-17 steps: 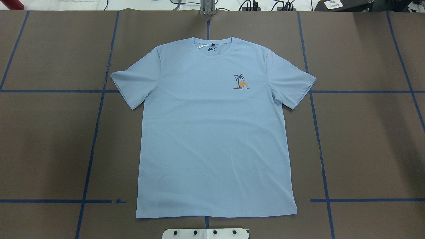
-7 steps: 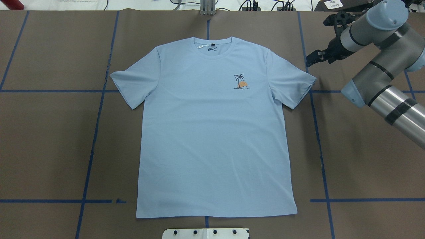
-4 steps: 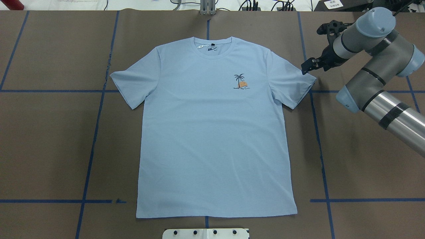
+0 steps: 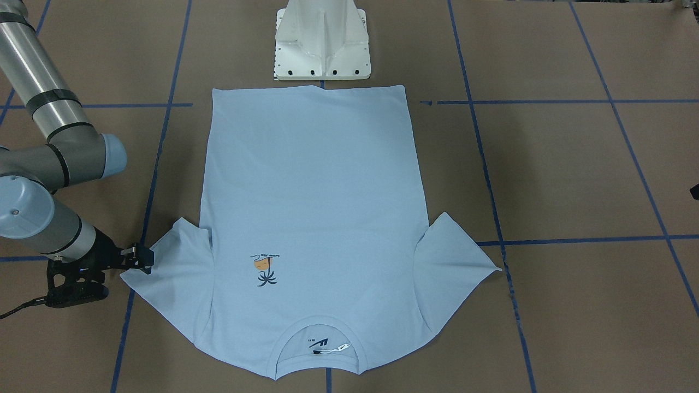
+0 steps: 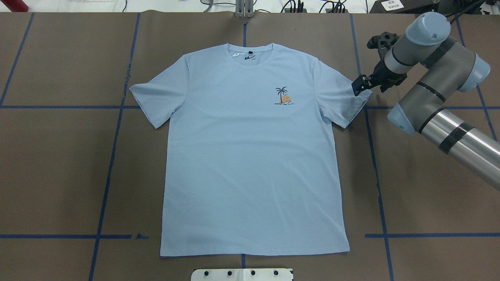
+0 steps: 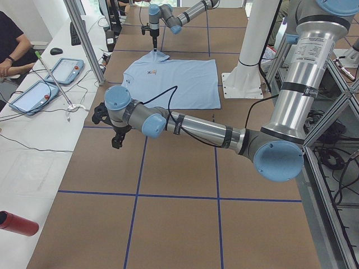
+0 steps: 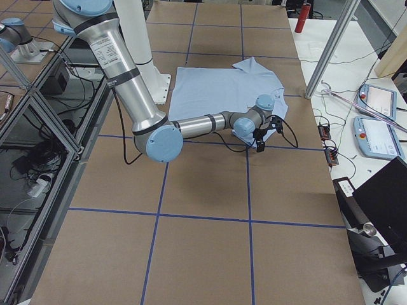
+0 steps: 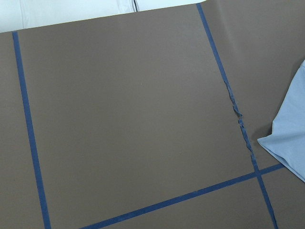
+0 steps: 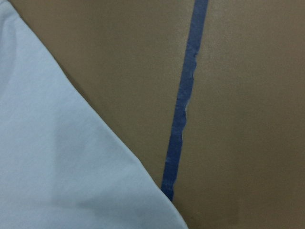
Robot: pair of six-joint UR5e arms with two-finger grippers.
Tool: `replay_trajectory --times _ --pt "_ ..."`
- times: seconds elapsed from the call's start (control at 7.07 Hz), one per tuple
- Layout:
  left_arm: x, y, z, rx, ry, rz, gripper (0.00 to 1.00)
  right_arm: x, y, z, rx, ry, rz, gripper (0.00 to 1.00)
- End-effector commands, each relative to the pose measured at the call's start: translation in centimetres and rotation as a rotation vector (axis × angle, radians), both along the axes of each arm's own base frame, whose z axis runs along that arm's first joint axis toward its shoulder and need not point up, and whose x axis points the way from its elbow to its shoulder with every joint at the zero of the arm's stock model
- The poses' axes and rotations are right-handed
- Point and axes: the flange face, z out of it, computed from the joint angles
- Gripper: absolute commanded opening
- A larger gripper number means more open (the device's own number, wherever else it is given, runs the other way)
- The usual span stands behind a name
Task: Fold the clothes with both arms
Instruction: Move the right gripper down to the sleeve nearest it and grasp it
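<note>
light blue t-shirt (image 5: 250, 164) spread flat, print side up, at the centre of the brown table (image 5: 58, 175), hem toward the white pedestal base (image 4: 322, 43). right gripper (image 5: 357, 86) at the outer corner of one sleeve (image 5: 343, 103); finger spacing not discernible. left gripper (image 6: 116, 140) well apart from the t-shirt, over the table; spacing likewise not discernible.

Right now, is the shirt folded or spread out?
Spread out: the T-shirt lies flat, print up, both sleeves out, nothing folded over.
</note>
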Motion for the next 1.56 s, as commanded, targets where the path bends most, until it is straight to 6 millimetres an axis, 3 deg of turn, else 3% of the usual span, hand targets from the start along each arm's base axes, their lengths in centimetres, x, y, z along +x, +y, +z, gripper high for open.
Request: replay_trajectory --times 0.0,0.28,0.42,0.57,0.85,1.13,1.27,1.41 --pt "0.0 -0.1 -0.1 0.001 0.001 0.0 1.0 -0.3 0.2 0.3 -0.007 0.004 -0.002 0.77" --pt "0.0 -0.1 -0.1 0.001 0.001 0.0 1.0 -0.4 0.2 0.2 -0.005 0.005 -0.007 0.26" --pt "0.0 -0.1 -0.2 0.0 0.001 0.0 1.0 -0.4 0.1 0.1 -0.003 0.004 -0.008 0.1" --pt "0.0 -0.1 -0.3 0.002 0.003 0.0 1.0 -0.5 0.1 0.0 -0.002 0.002 -0.009 0.0" --pt "0.0 -0.1 -0.3 0.004 0.003 0.001 1.0 -0.2 0.0 -2.1 0.026 -0.026 0.003 0.0" --pt "0.0 0.0 -0.3 0.007 0.002 0.002 1.0 -0.2 0.3 -6.9 0.084 -0.075 0.008 0.0" --pt "0.0 0.0 -0.3 0.011 0.002 0.004 1.0 -2.3 1.7 -9.3 0.092 -0.111 0.005 0.0" --pt "0.0 0.0 -0.3 0.016 0.001 0.007 1.0 -5.3 2.2 -13.9 0.098 -0.154 0.002 0.0"
